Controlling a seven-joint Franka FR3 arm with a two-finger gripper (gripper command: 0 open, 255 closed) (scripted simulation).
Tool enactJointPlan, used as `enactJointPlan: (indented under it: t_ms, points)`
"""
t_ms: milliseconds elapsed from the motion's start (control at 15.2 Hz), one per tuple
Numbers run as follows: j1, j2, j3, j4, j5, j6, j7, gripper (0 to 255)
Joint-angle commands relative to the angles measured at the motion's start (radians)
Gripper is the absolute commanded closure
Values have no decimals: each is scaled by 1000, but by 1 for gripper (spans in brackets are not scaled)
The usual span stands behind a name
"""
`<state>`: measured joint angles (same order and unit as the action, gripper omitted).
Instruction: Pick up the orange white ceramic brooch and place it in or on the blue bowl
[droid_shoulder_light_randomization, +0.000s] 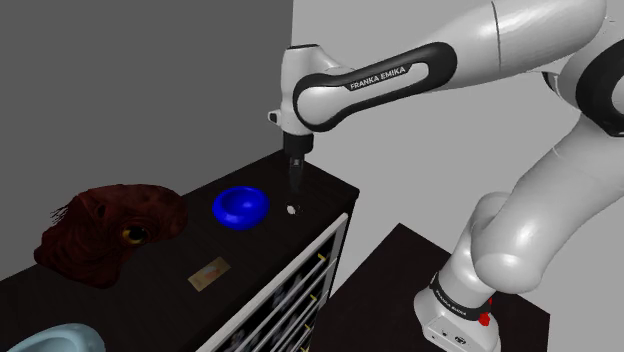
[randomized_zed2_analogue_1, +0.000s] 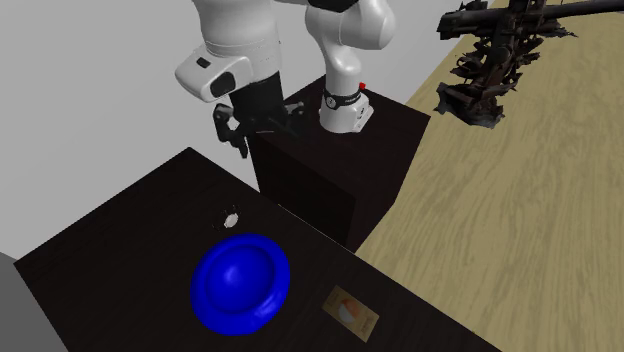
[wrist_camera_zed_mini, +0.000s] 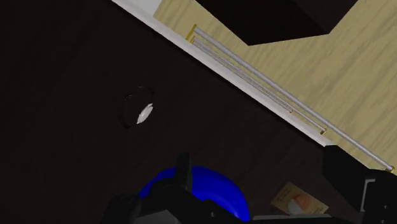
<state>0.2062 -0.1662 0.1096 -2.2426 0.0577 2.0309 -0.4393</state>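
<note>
The tabletop (droid_shoulder_light_randomization: 150, 300) round the brooch (droid_shoulder_light_randomization: 291, 210) lies bare and open from above, with its edge close on the right of the shoulder view. The bowl (droid_shoulder_light_randomization: 240, 206) sits near, higher up and a little right in that view. A bulky brown head (droid_shoulder_light_randomization: 110, 232) stands well apart at far left, and a flat card (droid_shoulder_light_randomization: 208, 273) lies under the brooch.

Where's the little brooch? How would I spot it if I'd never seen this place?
Find the long dark cabinet top and the bright blue bowl sitting on it. Just below the bowl and a little left in the shoulder view lies the brooch. It is a tiny orange and white piece, far smaller than the bowl and set on the flat tan card.
</note>
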Motion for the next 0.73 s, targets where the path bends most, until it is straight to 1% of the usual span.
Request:
enactJointPlan:
  t_ms: [0, 330, 660]
  points:
    - [17, 58, 16, 21, -7, 42, -32, 0]
    - [55, 216, 54, 105, -41, 127, -104, 0]
    - [96, 370, 90, 199, -91, 193, -164, 0]
